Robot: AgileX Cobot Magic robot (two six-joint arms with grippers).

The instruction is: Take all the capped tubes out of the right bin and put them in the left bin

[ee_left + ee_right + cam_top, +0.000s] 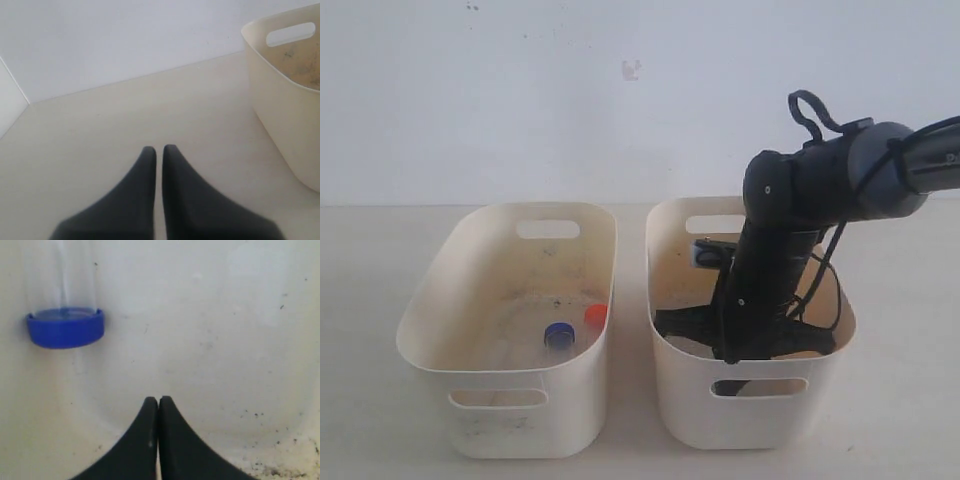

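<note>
- Bins stand side by side in the exterior view, the left bin (500,425) and the right bin (760,415), close together.
- On the floor of the left bin you see two tubes, one with a blue cap (558,335) and one with an orange-red cap (595,316). They lie just beside each other, near the wall that faces the right bin.
- The right arm (790,230) goes down into the right bin and hides most of its floor, but you can see part of its gripper from here. A small blue patch (705,255) by the far wall may be a tube, but it is too small to tell.
- In the left wrist view the left gripper (158,150) hangs over the bare table (100,130), outside the bins. Its jaws are pressed together with nothing between them.
- In the right wrist view the right gripper (158,401) is low over the bin floor, its jaws closed on nothing.
- The blue-capped tube (65,327) lies ahead of the fingertips and off to one side, not in line with them. Its cap end is toward the gripper and the clear body runs away from it, so the long axis goes roughly the way the fingers point.
- I judge that the right arm is the nearer one. You must first open the jaws, then shift sideways until the tube sits between them. A fourth tube does not show in any view.
</note>
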